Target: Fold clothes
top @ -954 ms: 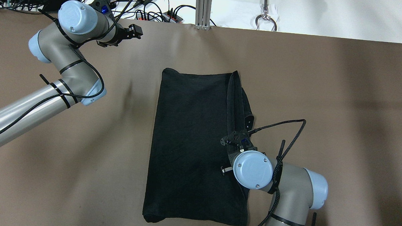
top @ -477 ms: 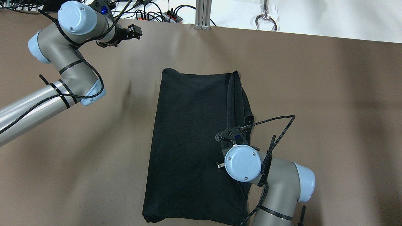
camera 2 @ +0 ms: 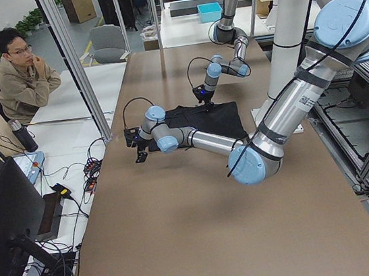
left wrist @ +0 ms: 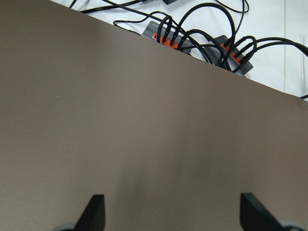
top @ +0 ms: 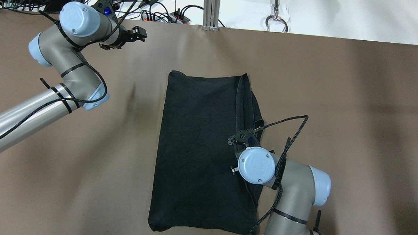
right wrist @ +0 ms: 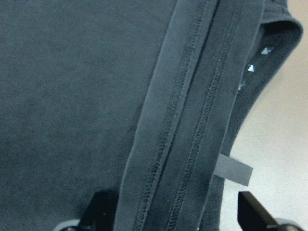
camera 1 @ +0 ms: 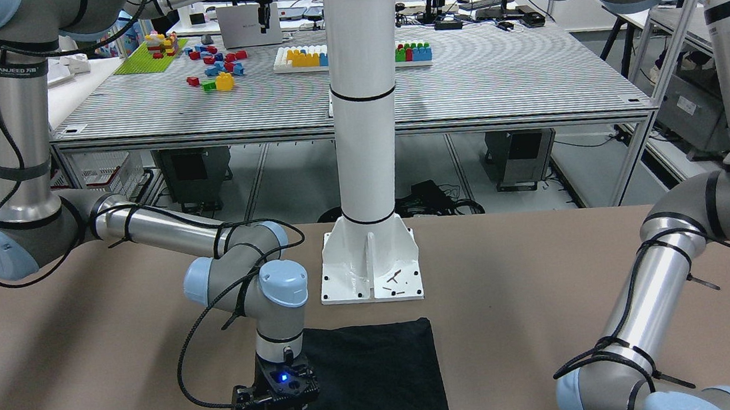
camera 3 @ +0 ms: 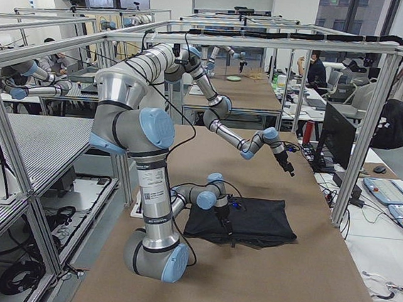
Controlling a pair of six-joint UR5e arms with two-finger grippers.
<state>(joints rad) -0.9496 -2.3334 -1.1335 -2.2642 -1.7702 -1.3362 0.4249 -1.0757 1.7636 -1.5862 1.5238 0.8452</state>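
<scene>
Overhead exterior view: a black garment (top: 197, 148) lies flat mid-table on the brown table (top: 334, 101). The right gripper (right wrist: 175, 214), fingers spread, straddles its hemmed right edge. The left gripper (top: 139, 33), also spread wide, hangs over bare table far-left.

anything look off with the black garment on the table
Yes: the black garment isn't squared on the robot's right. The hemmed edge sits doubled, and an under layer bulges out past it, with a small grey tag sticking out.
</scene>
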